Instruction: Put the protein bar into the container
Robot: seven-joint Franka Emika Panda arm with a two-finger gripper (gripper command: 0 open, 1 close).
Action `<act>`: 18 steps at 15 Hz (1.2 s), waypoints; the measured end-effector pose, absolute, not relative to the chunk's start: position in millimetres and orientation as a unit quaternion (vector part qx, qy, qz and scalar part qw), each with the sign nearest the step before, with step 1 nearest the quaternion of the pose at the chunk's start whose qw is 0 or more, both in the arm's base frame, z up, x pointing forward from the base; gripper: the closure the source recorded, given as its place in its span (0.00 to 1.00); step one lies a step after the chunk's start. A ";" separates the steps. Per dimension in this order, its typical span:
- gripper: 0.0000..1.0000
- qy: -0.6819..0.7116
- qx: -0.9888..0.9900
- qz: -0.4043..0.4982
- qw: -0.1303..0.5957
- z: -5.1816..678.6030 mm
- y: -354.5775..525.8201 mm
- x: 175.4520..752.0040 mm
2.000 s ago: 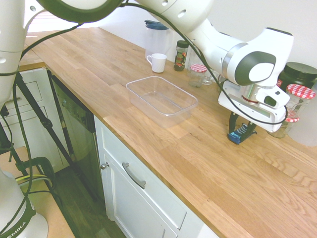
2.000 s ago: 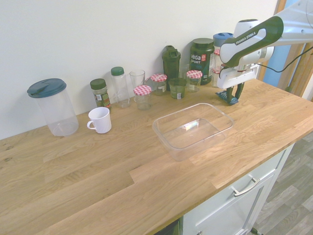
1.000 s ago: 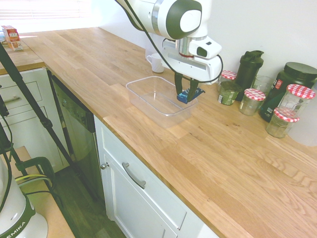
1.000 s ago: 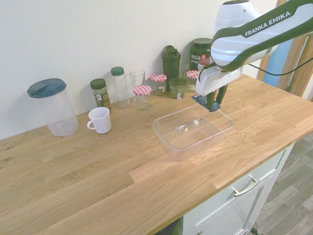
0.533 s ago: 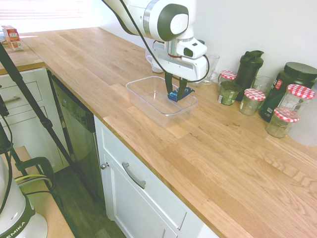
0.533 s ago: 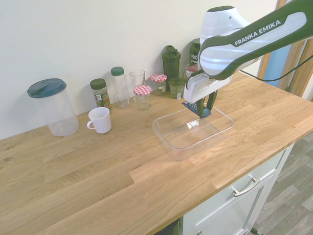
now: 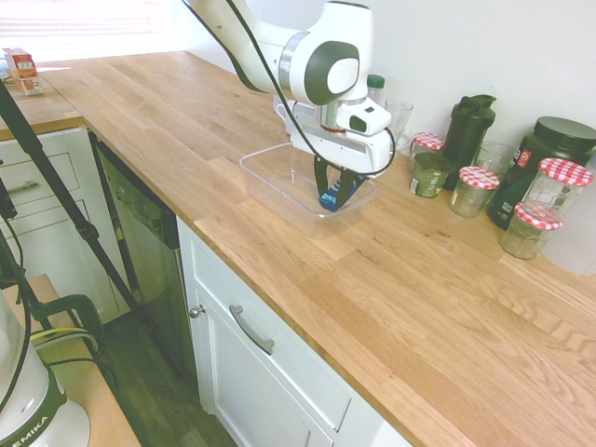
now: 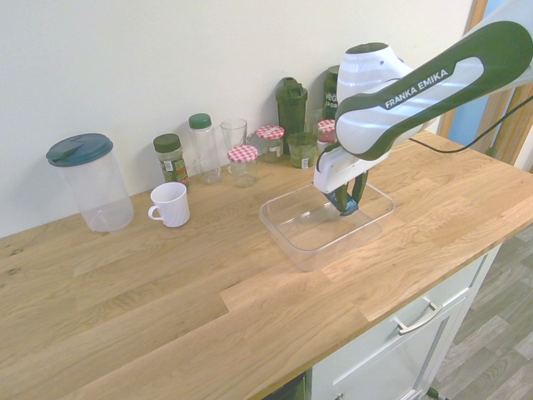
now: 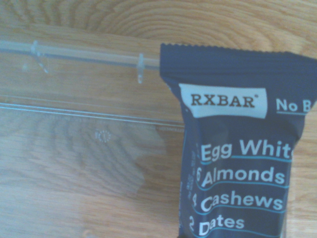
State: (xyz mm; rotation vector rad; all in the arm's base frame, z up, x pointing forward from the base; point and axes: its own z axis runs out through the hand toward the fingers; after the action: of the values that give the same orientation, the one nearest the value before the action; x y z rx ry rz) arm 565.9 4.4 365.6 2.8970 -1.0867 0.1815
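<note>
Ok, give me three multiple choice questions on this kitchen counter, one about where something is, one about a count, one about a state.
1. Where is the bar?
A. inside the mug
B. in the gripper, low in the tub
C. flat on the bare counter

2. How many red-checked lids show in the first exterior view?
A. one
B. two
C. four

3. What state is the gripper in?
A. shut on the bar
B. open and empty
C. shut on a jar

Answers:
1 B, the bar hangs between the fingers within the tub's walls.
2 C, four checked lids stand among the jars at the back.
3 A, both exterior views show the fingers clamping the bar.
</note>
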 end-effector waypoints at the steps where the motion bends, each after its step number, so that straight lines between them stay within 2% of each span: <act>1: 1.00 -0.348 0.935 0.057 0.023 360.9 6.3 563.4; 8: 1.00 -0.345 0.936 0.063 0.026 339.1 11.3 550.5; 9: 0.00 -0.345 0.936 0.063 0.026 338.9 11.9 550.3; 18: 0.00 -0.352 0.934 0.061 0.027 338.4 21.9 548.9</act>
State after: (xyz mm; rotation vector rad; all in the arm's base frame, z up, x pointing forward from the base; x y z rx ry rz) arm 548.9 21.9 338.4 2.8840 -1.0876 0.1900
